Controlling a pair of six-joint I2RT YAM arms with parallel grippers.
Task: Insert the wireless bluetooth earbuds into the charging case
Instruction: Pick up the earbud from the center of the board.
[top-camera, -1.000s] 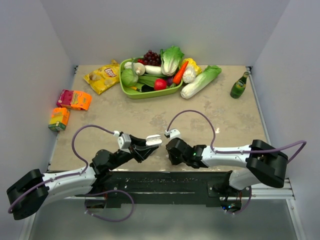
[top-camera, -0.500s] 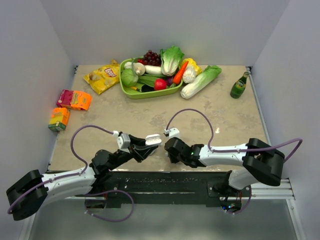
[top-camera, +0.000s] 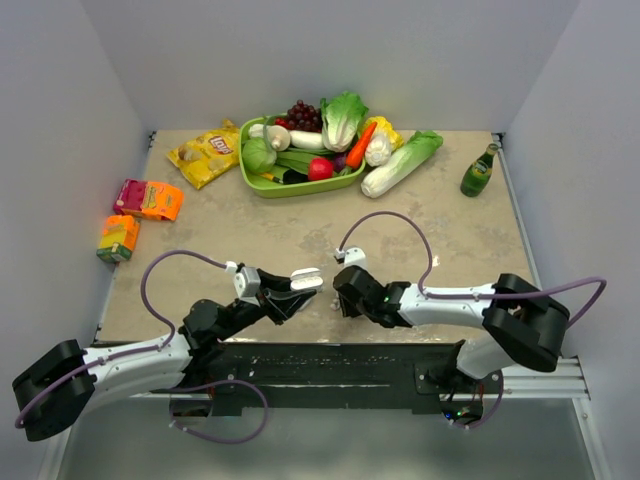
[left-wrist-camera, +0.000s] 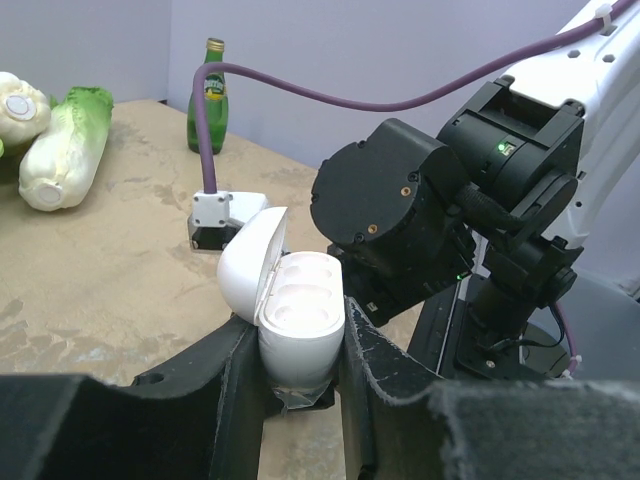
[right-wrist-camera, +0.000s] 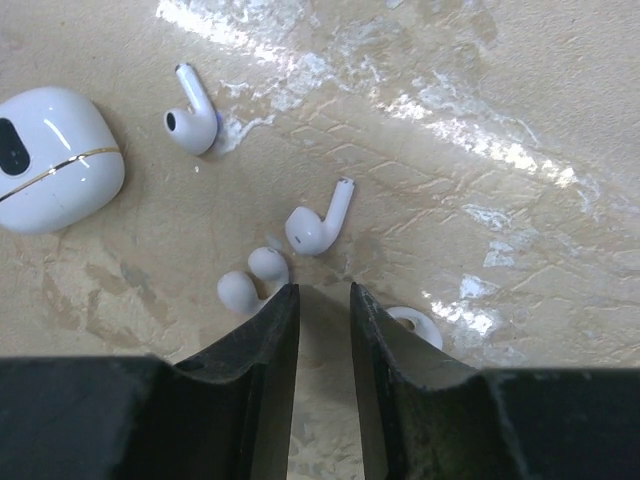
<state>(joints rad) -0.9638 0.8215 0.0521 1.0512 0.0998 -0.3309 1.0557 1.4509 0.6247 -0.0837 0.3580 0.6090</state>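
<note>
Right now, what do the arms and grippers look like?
Both the left arm and right arm have white links with bulky black joints. A purple cable loops from each to a small white box at the wrist. The left gripper and right gripper have flat black fingers. A green light glows on the right arm.

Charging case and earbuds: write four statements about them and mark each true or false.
1. The left gripper grips the charging case, lid open. True.
2. The wells of that case hold earbuds. False: they are empty.
3. The right gripper holds an earbud. False: nothing sits between its fingers, and the earbuds lie on the table.
4. A second white case lies closed on the table. True.
</note>
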